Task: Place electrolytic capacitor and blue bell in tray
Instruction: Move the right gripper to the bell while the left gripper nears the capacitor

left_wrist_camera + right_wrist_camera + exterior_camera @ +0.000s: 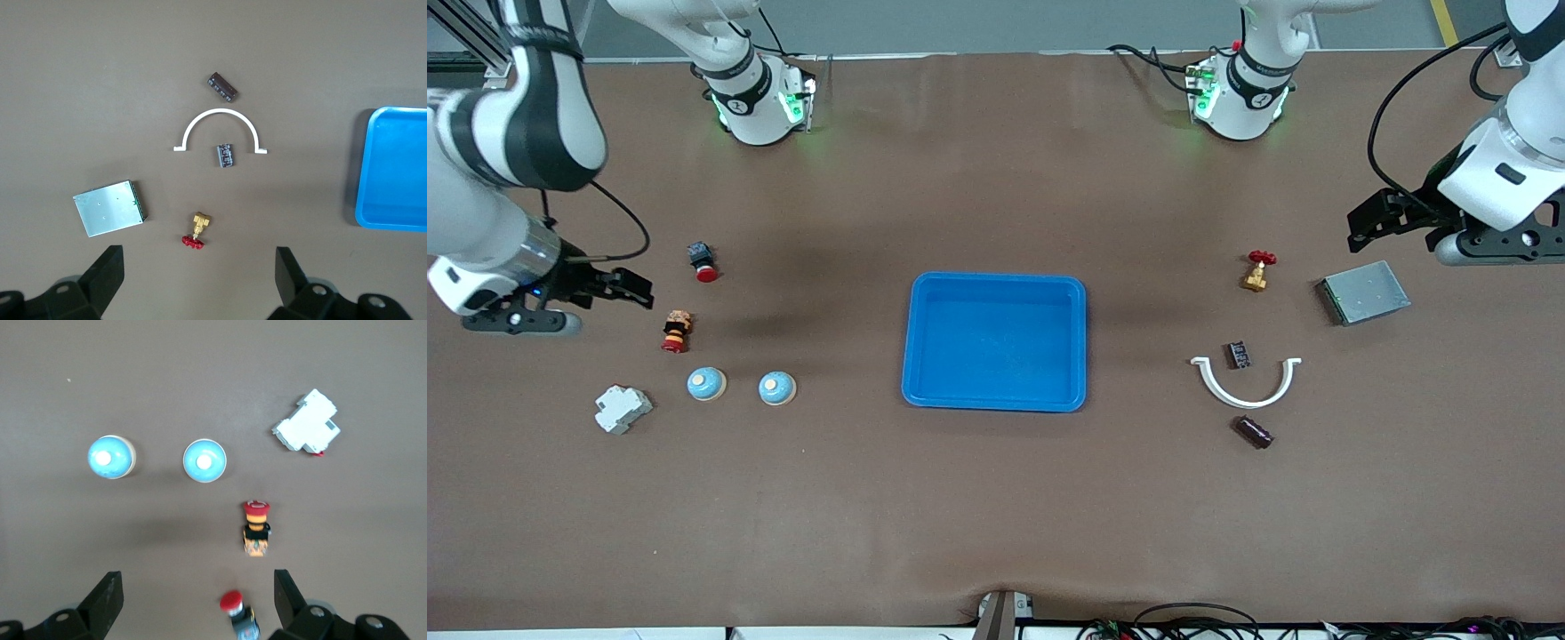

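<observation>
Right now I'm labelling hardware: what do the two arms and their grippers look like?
Both arms are glossy white with black joint bands, black cables looping alongside, and green lights at the bases. The left gripper and right gripper are matte black, two-fingered.

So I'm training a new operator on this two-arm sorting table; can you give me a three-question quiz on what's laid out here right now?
1. True or false: the blue tray already holds a part.
2. How many blue bells are on the table?
A) one B) two C) three
3. Fill in: the dark brown electrolytic capacitor lies nearer to the front camera than the white curved ____.

Key: 1 false, the tray is empty. 2 B, both stand toward the right arm's end. 3 bracket. Both the left gripper and the right gripper are open, each up over its own end of the table.
</observation>
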`<control>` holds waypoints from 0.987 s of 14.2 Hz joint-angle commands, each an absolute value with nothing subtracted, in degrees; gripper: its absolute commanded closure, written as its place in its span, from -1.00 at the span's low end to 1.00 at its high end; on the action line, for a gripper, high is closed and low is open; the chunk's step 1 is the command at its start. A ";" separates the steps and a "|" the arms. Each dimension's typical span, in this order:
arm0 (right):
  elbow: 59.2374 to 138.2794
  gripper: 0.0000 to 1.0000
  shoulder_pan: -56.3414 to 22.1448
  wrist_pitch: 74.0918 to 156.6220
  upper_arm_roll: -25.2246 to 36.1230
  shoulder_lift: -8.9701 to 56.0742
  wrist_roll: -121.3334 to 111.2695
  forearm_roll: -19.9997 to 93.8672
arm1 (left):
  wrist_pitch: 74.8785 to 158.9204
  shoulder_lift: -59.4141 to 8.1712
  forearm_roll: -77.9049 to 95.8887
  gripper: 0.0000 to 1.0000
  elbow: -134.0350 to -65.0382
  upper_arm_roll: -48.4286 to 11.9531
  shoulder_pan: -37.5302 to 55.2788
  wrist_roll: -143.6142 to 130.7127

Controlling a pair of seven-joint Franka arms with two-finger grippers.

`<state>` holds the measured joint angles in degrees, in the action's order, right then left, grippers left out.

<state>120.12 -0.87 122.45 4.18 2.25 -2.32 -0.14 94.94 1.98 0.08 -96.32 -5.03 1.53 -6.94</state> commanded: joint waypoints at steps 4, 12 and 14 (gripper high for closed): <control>124.28 -1.00 0.26 135.07 3.96 9.47 -3.34 -1.41 | 95.10 -3.86 1.32 -1.00 -93.86 -5.27 1.41 -7.65; 124.10 -1.00 0.62 150.63 3.87 22.31 -2.99 0.17 | 98.15 -12.91 1.32 -1.00 -95.79 -5.27 2.64 -8.09; 123.93 -1.00 0.70 153.18 3.78 24.69 -2.99 0.88 | 103.33 -13.18 1.32 -1.00 -99.47 -5.27 2.29 -8.09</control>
<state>124.78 0.02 151.32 4.33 22.52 -2.90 0.00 99.21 -13.57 0.09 -96.30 -5.11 2.70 -7.28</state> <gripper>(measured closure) 0.000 0.000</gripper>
